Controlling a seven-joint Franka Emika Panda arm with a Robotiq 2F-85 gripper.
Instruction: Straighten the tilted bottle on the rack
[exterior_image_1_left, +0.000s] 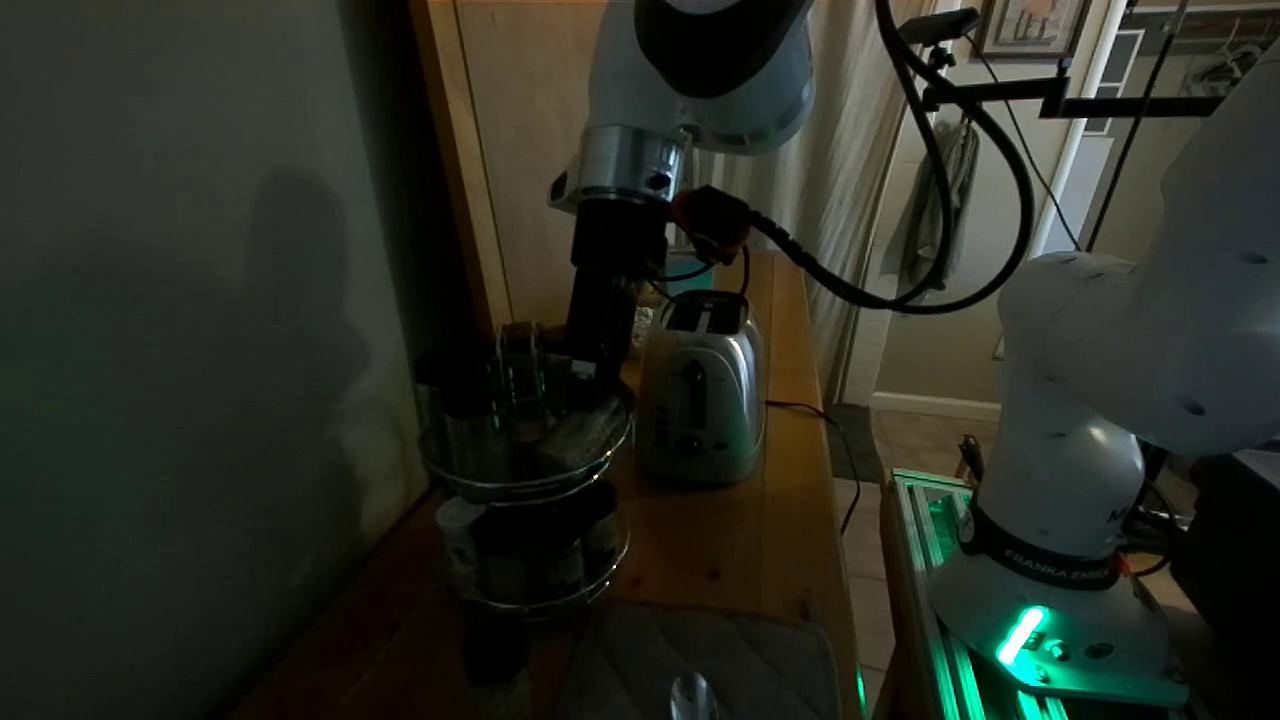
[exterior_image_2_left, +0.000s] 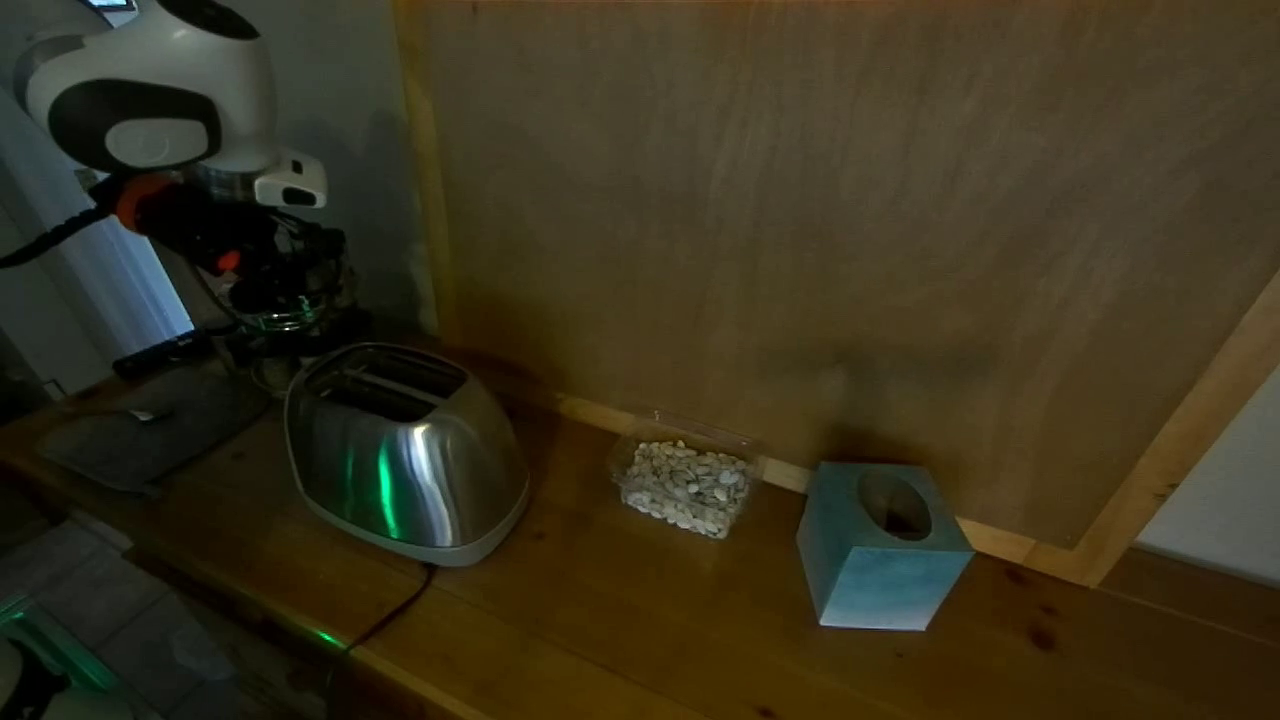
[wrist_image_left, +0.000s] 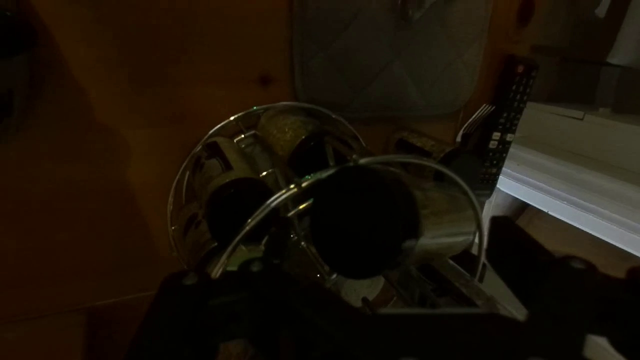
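The round wire rack (exterior_image_1_left: 515, 488) stands beside the toaster, with bottles on both tiers. On its upper tier a pale bottle (exterior_image_1_left: 585, 435) leans diagonally near the front rim; darkness blurs its ends. Directly over it, in an exterior view, my gripper (exterior_image_1_left: 592, 385) points down. The wrist view has the jaws wide apart, and the gripper (wrist_image_left: 377, 245) shows nothing clasped. Beyond the jaws is a black-capped bottle (wrist_image_left: 445, 215) inside the upper rim; whether it is the leaning one I cannot tell. Nor can I tell if a finger touches any bottle.
A silver toaster (exterior_image_1_left: 705, 400) sits close beside the rack, and a wall rises on the opposite side. Around them are a grey quilted mat (exterior_image_1_left: 740, 650), a remote (wrist_image_left: 512, 110), a clear box of pebbles (exterior_image_2_left: 690, 485) and a teal tissue box (exterior_image_2_left: 880, 570).
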